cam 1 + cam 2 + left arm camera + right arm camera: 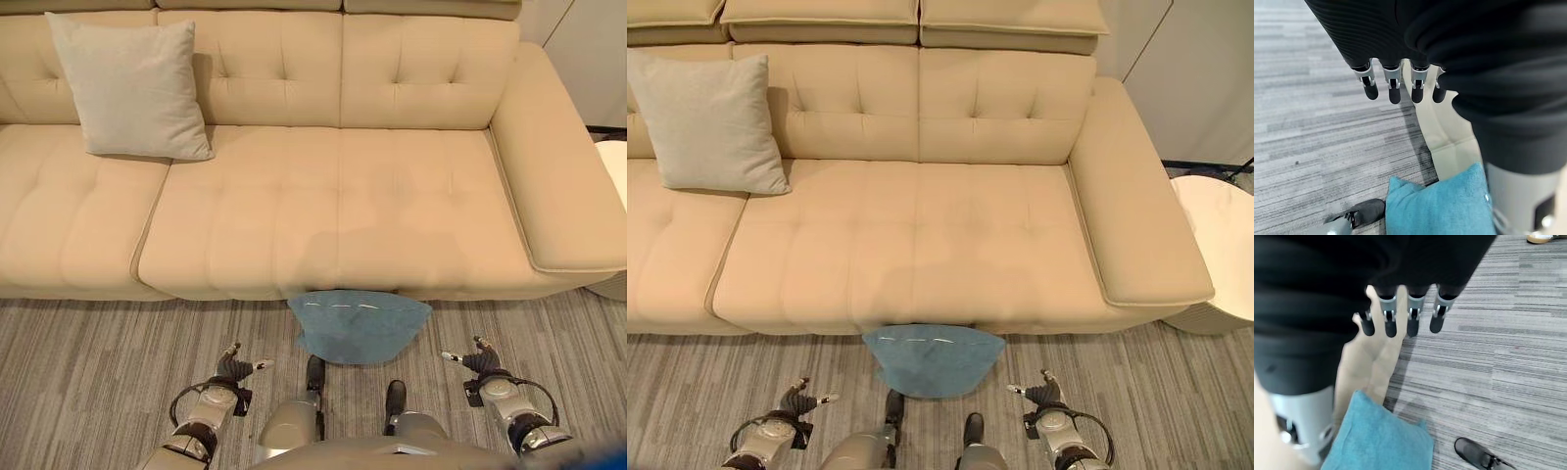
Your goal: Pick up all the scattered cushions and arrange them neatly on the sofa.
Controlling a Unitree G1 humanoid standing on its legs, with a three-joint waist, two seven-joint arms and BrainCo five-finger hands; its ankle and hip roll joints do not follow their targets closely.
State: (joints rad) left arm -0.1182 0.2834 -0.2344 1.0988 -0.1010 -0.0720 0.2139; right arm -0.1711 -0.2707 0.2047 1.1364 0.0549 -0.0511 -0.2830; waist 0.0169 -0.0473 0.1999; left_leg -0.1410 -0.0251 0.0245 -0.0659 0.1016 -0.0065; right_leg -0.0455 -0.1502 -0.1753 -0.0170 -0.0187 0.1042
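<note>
Both our left hand (233,369) and right hand (478,361) hung open, empty; next, grasping the blue cushion (359,324) lying between them.

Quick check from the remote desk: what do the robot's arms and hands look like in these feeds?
Two silver-grey arms. Left hand and right hand each have a dark ribbed cover over the back and wrist. In the wrist views, silver fingers with rounded dark tips stand in a row.

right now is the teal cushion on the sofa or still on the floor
On the floor: the teal cushion lies on the carpet against the sofa front edge, between both open, empty hands.
</note>
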